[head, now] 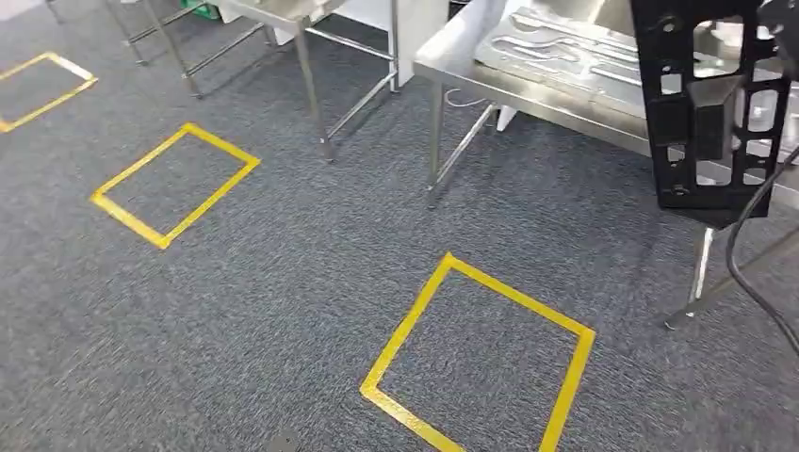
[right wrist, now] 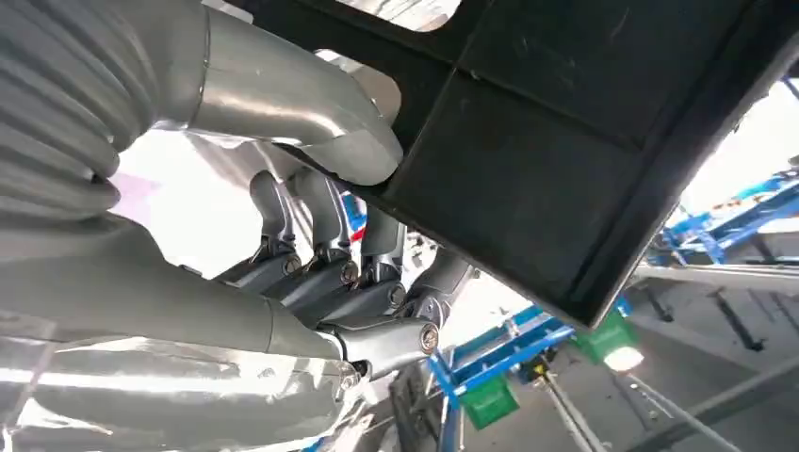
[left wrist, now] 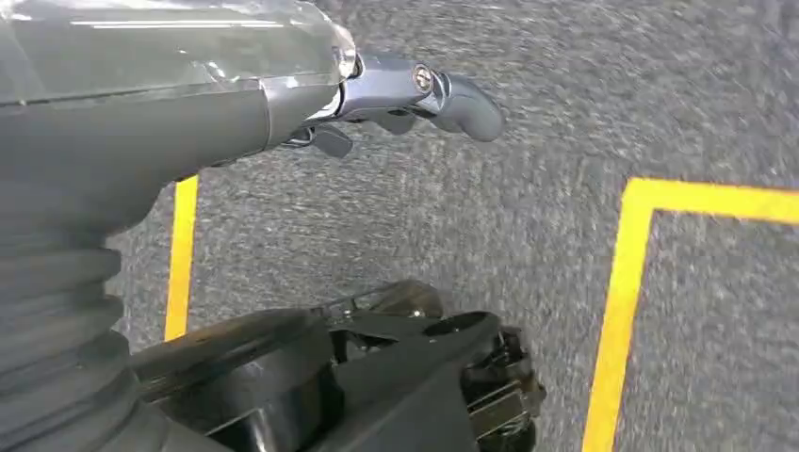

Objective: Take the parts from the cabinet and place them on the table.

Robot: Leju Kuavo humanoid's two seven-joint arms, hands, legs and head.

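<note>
Right hand carrying the black part toward the counter.

I see my right hand (right wrist: 311,235) with fingers (right wrist: 325,202) and thumb pinching the black part (head: 702,104), held upright above the steel counter (head: 528,89) edge. Left hand (left wrist: 405,94) hangs over carpet, fingers curled, holding nothing.

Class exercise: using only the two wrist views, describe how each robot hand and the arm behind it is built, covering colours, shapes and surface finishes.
The left robot hand has a shiny silver body behind it, a grey ribbed cover and a rounded grey fingertip joined by a screwed metal hinge. The right robot hand has the same grey ribbed cover, a thick smooth grey thumb and darker metal fingers with screw-pinned hinges; crinkled clear film wraps its silver forearm.
</note>
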